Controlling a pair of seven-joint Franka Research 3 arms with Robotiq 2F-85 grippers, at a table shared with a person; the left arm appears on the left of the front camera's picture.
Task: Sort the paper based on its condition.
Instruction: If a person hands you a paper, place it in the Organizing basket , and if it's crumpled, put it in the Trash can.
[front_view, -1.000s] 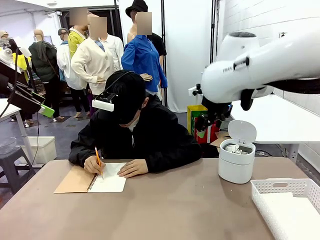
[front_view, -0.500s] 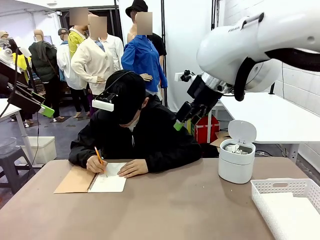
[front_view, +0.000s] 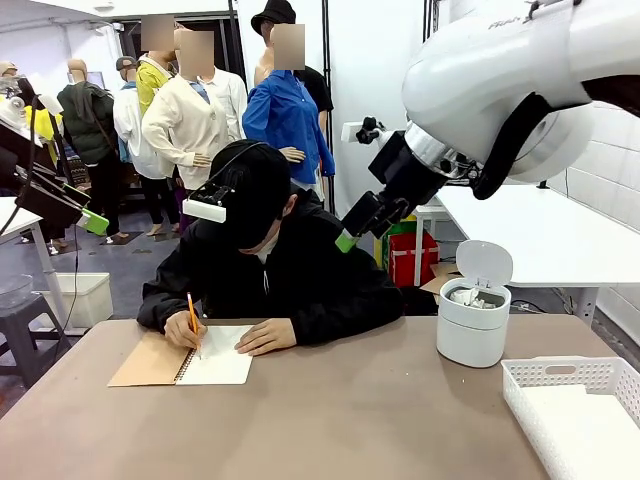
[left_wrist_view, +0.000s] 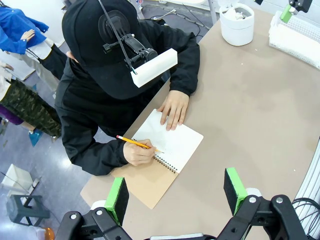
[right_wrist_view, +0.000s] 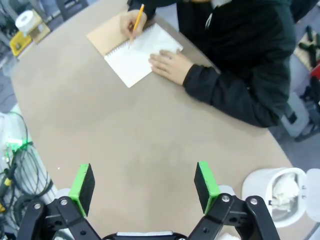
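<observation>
Crumpled white paper (front_view: 470, 297) lies in the open white bin (front_view: 470, 335), also seen as paper (right_wrist_view: 284, 187) in the right wrist view. Smooth white sheets (front_view: 590, 435) lie in the white basket (front_view: 560, 372). A person writes with a pencil (front_view: 193, 318) on the open page (front_view: 222, 360) of a spiral notebook. My right gripper (front_view: 352, 228) hangs open, high above the table's far side, empty; its pads (right_wrist_view: 82, 186) frame bare table. My left gripper (left_wrist_view: 176, 195) is open and empty, high up, well left of the notebook.
The person's left hand (front_view: 265, 338) rests on the notebook and their arms lie along the table's far edge. The bin (left_wrist_view: 237, 22) and basket (left_wrist_view: 295, 37) stand at the table's right end. The brown tabletop (front_view: 340, 420) lies bare between notebook and basket.
My right arm has swung left and up, carrying its open gripper from above the bin toward the person's shoulder. The person keeps writing.
</observation>
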